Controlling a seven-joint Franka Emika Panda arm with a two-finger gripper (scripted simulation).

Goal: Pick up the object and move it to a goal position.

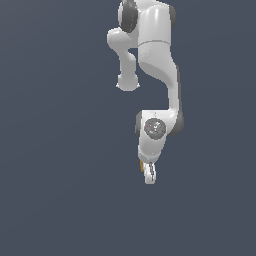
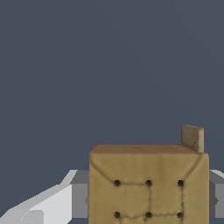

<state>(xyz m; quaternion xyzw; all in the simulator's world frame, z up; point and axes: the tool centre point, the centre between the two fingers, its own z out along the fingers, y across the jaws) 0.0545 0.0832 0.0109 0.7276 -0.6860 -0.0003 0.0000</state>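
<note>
End effector (image 1: 149,172), seen edge-on at the arm's 6 o'clock, pinches the block (image 2: 148,186) between grey-white fingers (image 2: 80,194) bearing on opposite side faces. Block: tan, squarish, stitched-looking face with dark dots, a small tab at its 1 o'clock corner. Judged light and fairly stiff; flat sides suit the grip. Surroundings: plain slate-grey.

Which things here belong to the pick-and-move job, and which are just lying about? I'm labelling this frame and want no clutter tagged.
Belongs to the job:
- tan block, dark dots on its face
- gripper, its fingers either side of the block

Lying about:
- nothing; only the plain grey floor
</note>
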